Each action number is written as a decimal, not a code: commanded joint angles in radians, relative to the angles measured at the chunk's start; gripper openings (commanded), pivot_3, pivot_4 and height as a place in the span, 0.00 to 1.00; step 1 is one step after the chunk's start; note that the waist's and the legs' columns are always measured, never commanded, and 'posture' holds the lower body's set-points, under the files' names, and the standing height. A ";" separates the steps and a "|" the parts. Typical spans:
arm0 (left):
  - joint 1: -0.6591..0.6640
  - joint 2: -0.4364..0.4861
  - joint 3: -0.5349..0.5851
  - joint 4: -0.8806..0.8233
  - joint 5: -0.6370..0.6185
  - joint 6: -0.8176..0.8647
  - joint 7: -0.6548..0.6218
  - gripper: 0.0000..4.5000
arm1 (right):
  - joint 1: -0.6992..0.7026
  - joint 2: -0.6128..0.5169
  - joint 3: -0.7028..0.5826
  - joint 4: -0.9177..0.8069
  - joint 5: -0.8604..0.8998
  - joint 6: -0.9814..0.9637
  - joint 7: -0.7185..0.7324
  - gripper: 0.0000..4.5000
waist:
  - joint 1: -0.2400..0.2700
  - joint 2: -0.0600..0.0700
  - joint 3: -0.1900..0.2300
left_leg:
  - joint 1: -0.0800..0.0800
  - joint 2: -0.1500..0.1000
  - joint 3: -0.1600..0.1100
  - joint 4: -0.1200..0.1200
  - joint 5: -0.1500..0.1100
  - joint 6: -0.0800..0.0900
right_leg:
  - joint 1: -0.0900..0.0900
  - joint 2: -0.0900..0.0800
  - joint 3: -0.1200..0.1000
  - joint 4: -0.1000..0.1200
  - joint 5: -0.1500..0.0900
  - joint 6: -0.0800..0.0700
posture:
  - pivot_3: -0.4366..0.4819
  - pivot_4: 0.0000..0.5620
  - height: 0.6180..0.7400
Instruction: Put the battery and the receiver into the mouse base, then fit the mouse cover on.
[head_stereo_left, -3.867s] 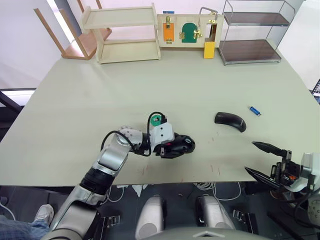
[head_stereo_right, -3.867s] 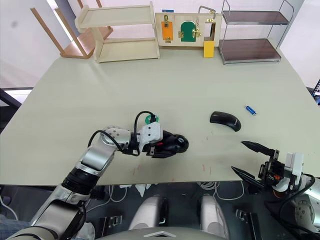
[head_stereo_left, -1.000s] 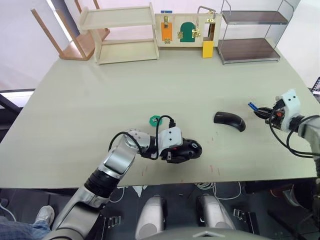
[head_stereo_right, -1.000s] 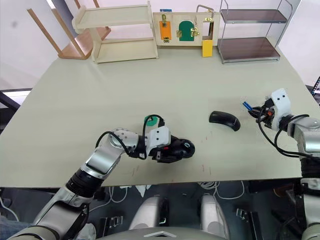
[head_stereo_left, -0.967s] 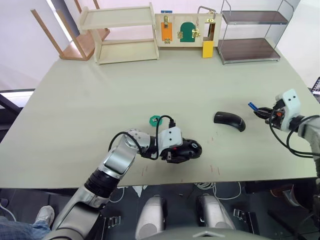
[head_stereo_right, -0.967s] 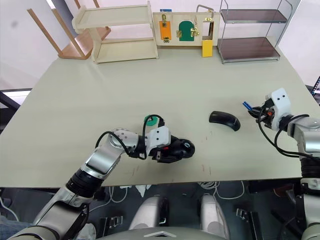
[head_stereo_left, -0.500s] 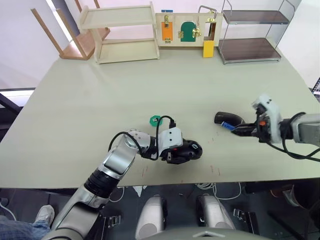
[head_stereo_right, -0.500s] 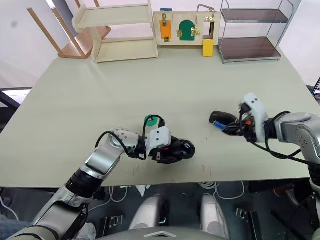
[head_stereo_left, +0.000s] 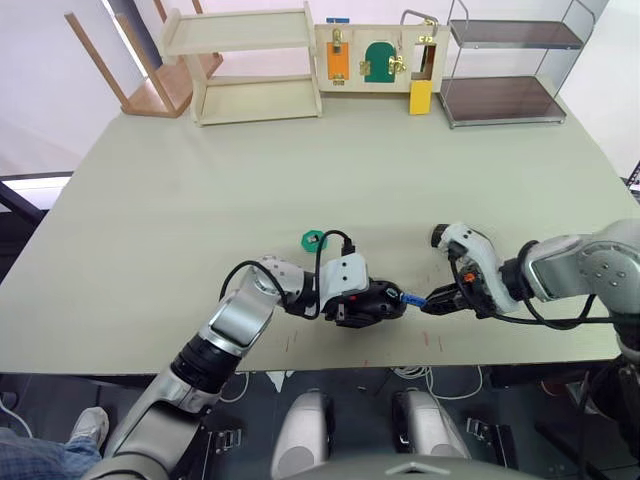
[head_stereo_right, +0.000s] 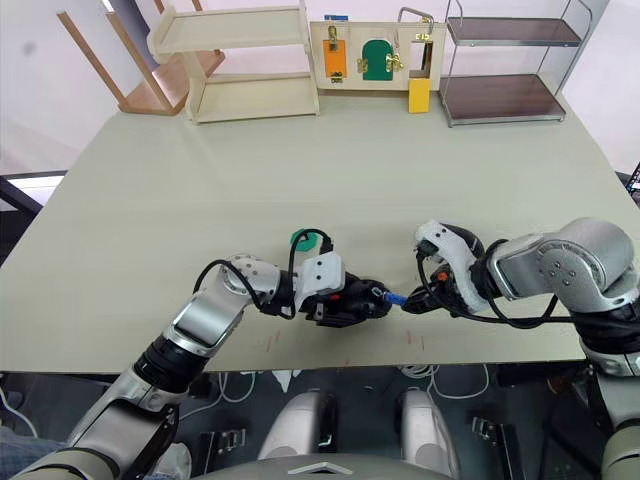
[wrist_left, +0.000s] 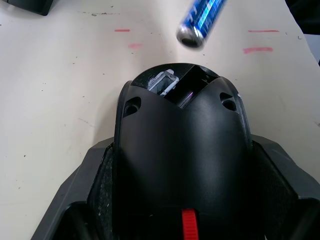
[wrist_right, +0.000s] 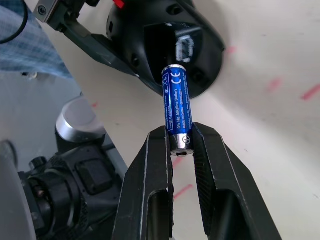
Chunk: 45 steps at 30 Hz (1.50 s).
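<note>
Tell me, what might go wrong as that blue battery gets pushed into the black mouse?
The right hand pinches the slim blue battery only by its rear end, so it could tilt or slip when pressed. Its free tip hangs just outside the open slot of the black oval mouse base; a slight misalignment may jam it against the rim. The left hand grips the base, yet a hard push might shift it on the table.

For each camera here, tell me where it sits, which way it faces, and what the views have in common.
Left eye view: on the head, facing forward and down over the table; both arms reach in.
Right eye view: its stereo twin, same scene.
Left wrist view: on the left wrist, looking along the mouse base held by the left gripper.
Right wrist view: on the right wrist, looking along the right gripper, which holds the battery.
Shared: every view shows the battery beside the base's open end.
</note>
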 joint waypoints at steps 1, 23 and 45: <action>0.017 0.006 -0.033 0.006 0.006 0.023 -0.001 0.65 | -0.053 0.009 0.029 0.048 0.115 0.006 -0.115 0.01 | 0.000 0.000 0.000 | -0.001 0.000 -0.001 0.000 0.000 0.000 | 0.000 0.000 -0.001 0.000 0.000 0.000 | 0.48 0.27 1.00; 0.015 0.004 -0.043 -0.002 0.004 0.030 -0.006 0.65 | -0.198 0.067 0.216 0.226 0.452 0.006 -0.486 0.01 | 0.000 0.000 0.000 | -0.006 0.000 -0.011 0.000 0.000 0.000 | 0.000 0.000 -0.010 -0.003 0.000 0.000 | 0.48 0.27 1.00; 0.016 -0.010 -0.048 -0.002 0.005 0.039 0.005 0.65 | -0.203 0.145 0.230 0.290 0.584 0.006 -0.684 0.01 | -0.002 0.001 -0.001 | -0.005 0.000 -0.011 0.000 0.000 0.000 | 0.001 0.000 -0.011 -0.003 0.000 -0.001 | 0.48 0.27 1.00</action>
